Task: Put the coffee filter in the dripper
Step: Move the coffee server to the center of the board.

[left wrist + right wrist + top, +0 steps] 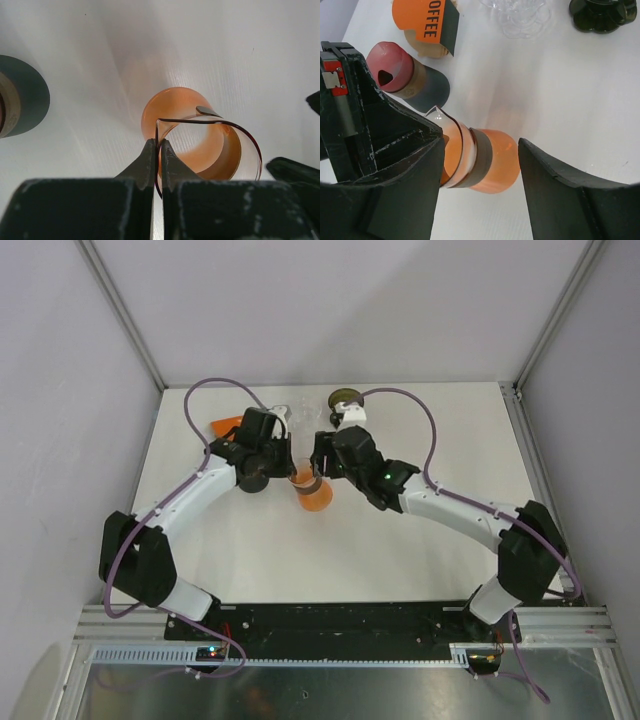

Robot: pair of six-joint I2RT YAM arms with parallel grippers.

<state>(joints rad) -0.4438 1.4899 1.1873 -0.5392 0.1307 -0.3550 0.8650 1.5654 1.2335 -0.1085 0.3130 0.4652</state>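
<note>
An orange see-through glass vessel (pixel 315 498) with a dark band and a pouring lip hangs tilted above the white table. My left gripper (pixel 159 142) is shut on its thin rim. My right gripper (pixel 481 150) is open, one finger on each side of the vessel (pixel 500 160); the right finger stands clear of it. The coffee filters show as brown paper in an orange packet marked COFFEE (pixel 422 20) at the back left. A clear ribbed glass dripper (pixel 520 17) stands behind, apart from both grippers.
A dark cylinder with a red top (pixel 405 77) stands just left of the orange vessel, close to my left gripper (pixel 290 472). A dark green round piece (pixel 345 398) sits at the back. White walls enclose the table.
</note>
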